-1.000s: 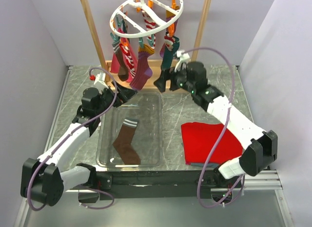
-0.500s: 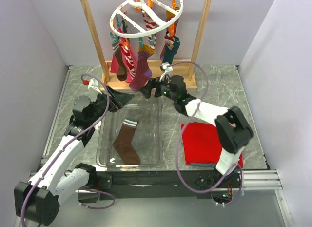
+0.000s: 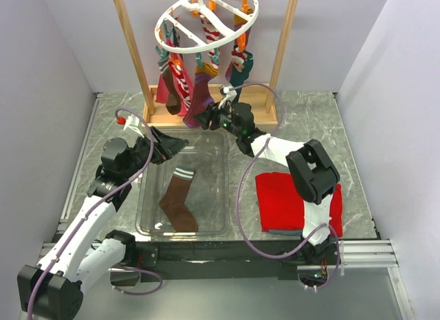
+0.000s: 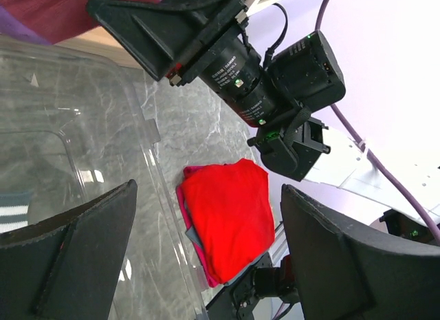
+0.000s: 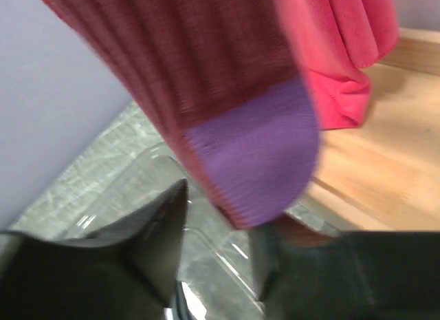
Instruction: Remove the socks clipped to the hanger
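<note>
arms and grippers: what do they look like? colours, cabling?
Left arm and right arm: white link shells, black joint housings, a lavender cable looped along each. Left gripper and right gripper: black, broad wedge-shaped fingers. Small green lights on the right wrist.

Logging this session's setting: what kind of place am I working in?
Most likely a lab test cell staged for laundry: plain walls box in a marble-patterned tabletop, with a round clip hanger on a wooden frame and a clear bin.

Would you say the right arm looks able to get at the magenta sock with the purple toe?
Probably yes: the right end effector sits at the purple toe of the magenta sock, its open fingers either side, with nothing else between.
</note>
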